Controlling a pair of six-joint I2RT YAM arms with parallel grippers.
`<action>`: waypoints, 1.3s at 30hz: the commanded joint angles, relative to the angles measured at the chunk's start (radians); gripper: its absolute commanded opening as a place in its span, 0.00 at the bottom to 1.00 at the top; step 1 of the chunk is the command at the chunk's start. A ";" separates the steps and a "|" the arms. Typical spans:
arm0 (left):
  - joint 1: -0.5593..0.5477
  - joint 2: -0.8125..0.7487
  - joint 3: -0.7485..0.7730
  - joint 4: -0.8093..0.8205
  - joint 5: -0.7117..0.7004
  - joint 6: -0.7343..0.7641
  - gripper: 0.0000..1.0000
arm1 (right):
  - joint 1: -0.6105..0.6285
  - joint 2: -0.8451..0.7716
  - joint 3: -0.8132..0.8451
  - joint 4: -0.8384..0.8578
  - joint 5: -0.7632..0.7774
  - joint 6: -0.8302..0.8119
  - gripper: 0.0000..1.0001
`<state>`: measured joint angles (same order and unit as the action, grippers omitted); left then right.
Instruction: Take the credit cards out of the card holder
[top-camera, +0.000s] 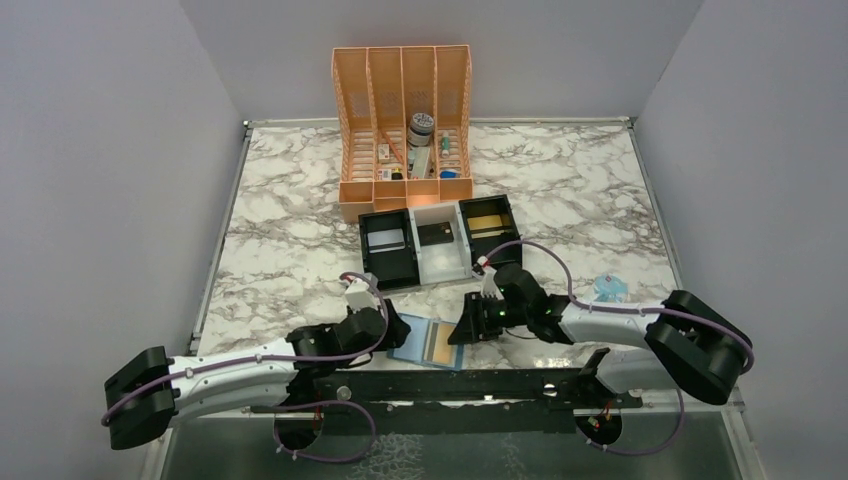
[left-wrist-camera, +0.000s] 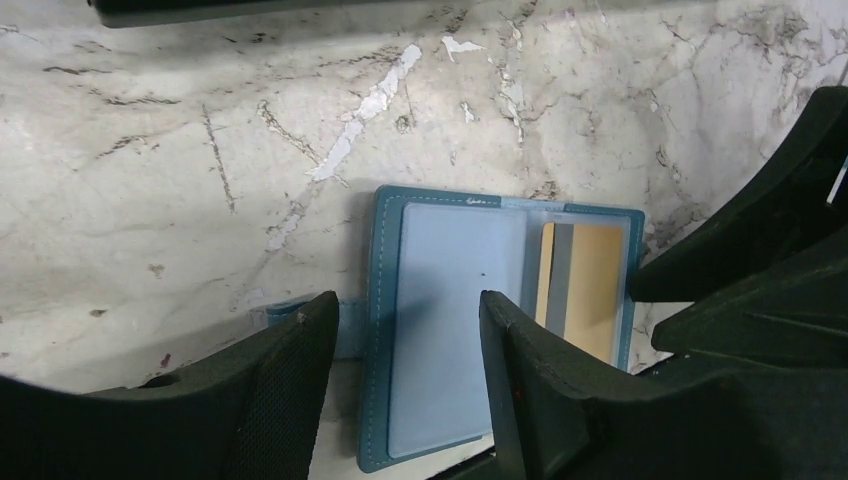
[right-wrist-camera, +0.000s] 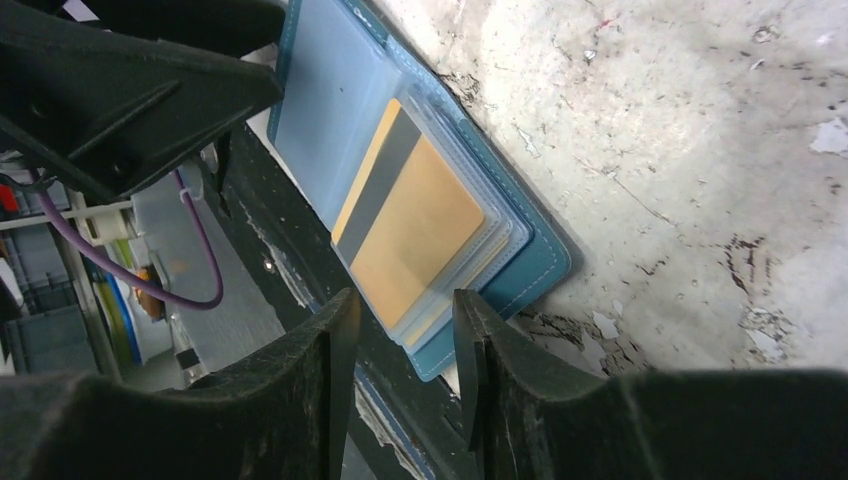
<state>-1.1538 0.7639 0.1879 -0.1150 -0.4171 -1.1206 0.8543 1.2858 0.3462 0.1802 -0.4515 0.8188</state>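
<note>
The blue card holder (top-camera: 412, 342) lies open and flat at the table's near edge. Its right panel holds gold-tan credit cards (top-camera: 441, 345) in clear sleeves. In the left wrist view the holder (left-wrist-camera: 380, 290) shows a pale empty left panel, a card (left-wrist-camera: 595, 290) on the right and a small tab (left-wrist-camera: 285, 312). My left gripper (left-wrist-camera: 405, 315) is open above the left panel. My right gripper (right-wrist-camera: 400, 310) is open and empty, just off the corner of the holder (right-wrist-camera: 530, 265), near the top card (right-wrist-camera: 415, 235). The grippers (top-camera: 398, 330) (top-camera: 464, 328) flank the holder.
A black-and-white three-compartment tray (top-camera: 415, 276) stands behind the holder, with a silver-white card (top-camera: 387, 240), a dark card (top-camera: 435, 235) and a gold-tan card (top-camera: 487, 222). An orange file organizer (top-camera: 403, 120) stands farther back. A pale blue packet (top-camera: 608, 289) lies right. A black rail (top-camera: 450, 385) runs along the near edge.
</note>
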 joint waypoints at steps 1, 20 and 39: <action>0.054 0.023 0.025 -0.060 0.050 0.044 0.57 | 0.009 0.049 0.034 0.070 -0.040 0.020 0.41; 0.068 0.018 -0.069 0.077 0.178 -0.019 0.27 | 0.011 0.052 0.028 0.017 0.018 0.041 0.41; 0.047 0.039 -0.093 0.152 0.178 -0.088 0.19 | 0.012 0.101 -0.002 0.058 0.080 0.093 0.44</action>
<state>-1.0866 0.8070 0.1287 0.0082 -0.2806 -1.1553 0.8581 1.3544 0.3752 0.2157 -0.4248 0.8833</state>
